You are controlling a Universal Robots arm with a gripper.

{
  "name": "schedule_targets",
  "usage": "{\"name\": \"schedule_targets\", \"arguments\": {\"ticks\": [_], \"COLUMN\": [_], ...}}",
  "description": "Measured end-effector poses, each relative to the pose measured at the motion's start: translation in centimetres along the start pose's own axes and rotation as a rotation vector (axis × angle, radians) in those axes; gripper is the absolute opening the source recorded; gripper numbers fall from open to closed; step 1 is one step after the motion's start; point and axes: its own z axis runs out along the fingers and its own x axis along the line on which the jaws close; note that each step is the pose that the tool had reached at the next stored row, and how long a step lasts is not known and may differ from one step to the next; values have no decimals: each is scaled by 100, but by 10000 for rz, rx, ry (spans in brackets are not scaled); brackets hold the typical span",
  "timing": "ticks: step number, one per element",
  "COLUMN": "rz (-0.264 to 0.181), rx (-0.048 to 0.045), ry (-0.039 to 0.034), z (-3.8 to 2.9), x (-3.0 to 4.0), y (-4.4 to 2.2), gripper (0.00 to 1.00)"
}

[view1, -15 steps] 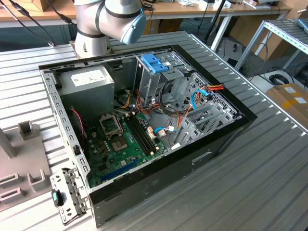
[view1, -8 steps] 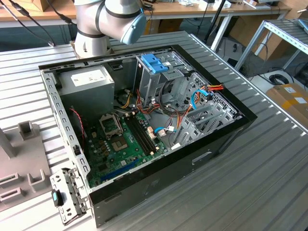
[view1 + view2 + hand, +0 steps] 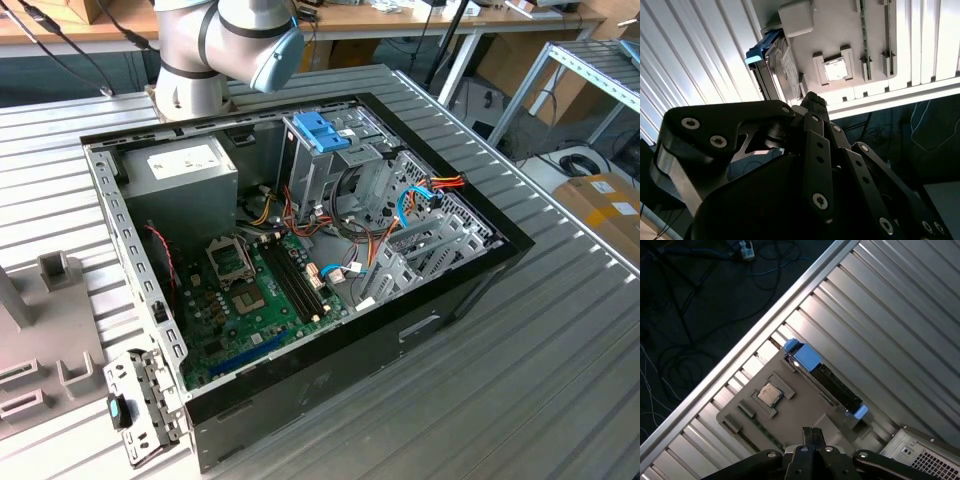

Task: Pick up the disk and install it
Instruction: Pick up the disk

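The disk [image 3: 827, 383] stands on one long edge in a slot along one side of a grey fixture plate [image 3: 805, 412], with its thin dark top edge turned up toward the camera. Its long axis runs level along that side of the plate and parallel to the ribs of the metal table [image 3: 890, 315]. A bright blue rail caps each end. In the second wrist view the disk [image 3: 774, 70] shows a broad face with a white label, and that face looks in over the plate [image 3: 840, 30] rather than out to the bare table.

A square processor chip [image 3: 769, 394] lies flat in a recess of the plate, near the disk but not touching it.

The gripper [image 3: 813, 431] hangs above the plate, apart from the disk and off to the labelled side of it. In both wrist views its two fingertips [image 3: 812, 98] seem pressed together with nothing between them (the dark linkage hides much of the gap, so this is a fair reading and not a certain one).

A corner of the computer case [image 3: 922, 457] lies just beyond the plate. In the exterior view the case [image 3: 330, 375] lies open on the table [image 3: 560, 380], with a blue latch [image 3: 320, 128] atop the drive cage and a grey power-supply box [image 3: 190, 175] at the back. The arm [image 3: 225, 40] rises behind the case, and a grey plate [image 3: 40, 340] lies at the exterior view's left.
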Motion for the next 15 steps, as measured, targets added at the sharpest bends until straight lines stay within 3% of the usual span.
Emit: {"name": "schedule_targets", "arguments": {"ticks": [15], "rz": [-973], "rx": [-24], "ry": [42], "z": [0], "x": [0], "y": [0], "gripper": [11]}}
